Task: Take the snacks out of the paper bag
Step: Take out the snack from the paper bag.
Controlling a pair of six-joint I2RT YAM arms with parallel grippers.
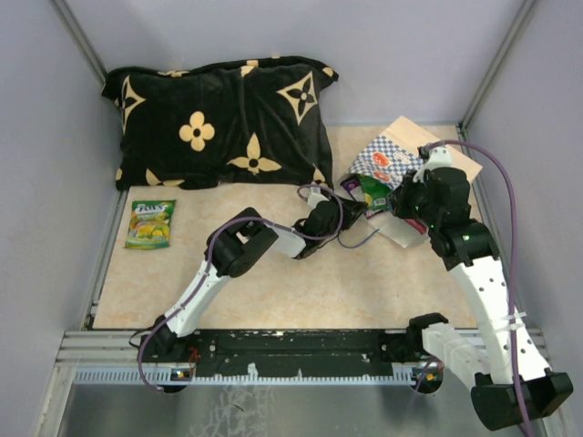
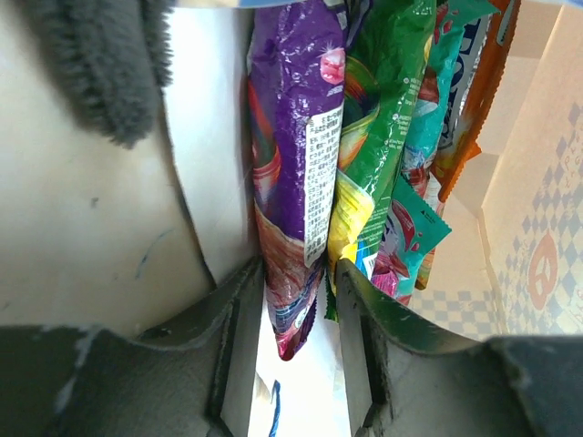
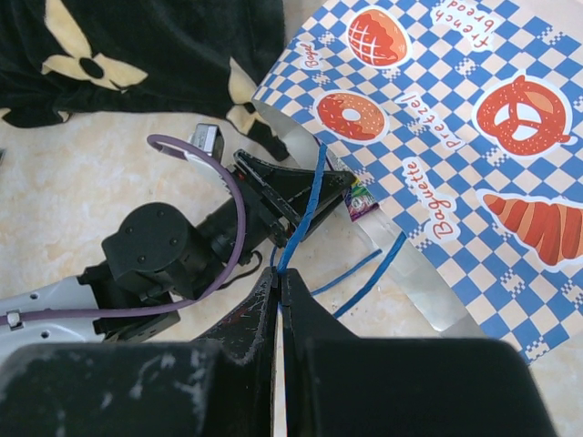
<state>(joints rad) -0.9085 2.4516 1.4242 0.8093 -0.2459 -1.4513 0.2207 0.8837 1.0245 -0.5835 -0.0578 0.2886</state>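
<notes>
The paper bag (image 1: 387, 157) lies tilted at the back right, its mouth toward the left arm; its blue-checked side fills the upper right of the right wrist view (image 3: 437, 118). My left gripper (image 1: 351, 206) reaches into the mouth. In the left wrist view it (image 2: 296, 314) is open, the jaws on either side of the lower corner of a purple snack packet (image 2: 291, 182). Green (image 2: 383, 118), teal (image 2: 414, 228) and orange (image 2: 474, 100) packets stand beside it in the bag. My right gripper (image 3: 281, 280) is shut on the bag's blue cord handle (image 3: 305, 196). One green packet (image 1: 150, 223) lies on the table at the left.
A black cushion with tan flowers (image 1: 219, 123) lies across the back left, close to the bag. Grey walls enclose the table on three sides. The left arm (image 1: 232, 255) stretches across the middle; the right arm (image 1: 474, 264) stands along the right edge.
</notes>
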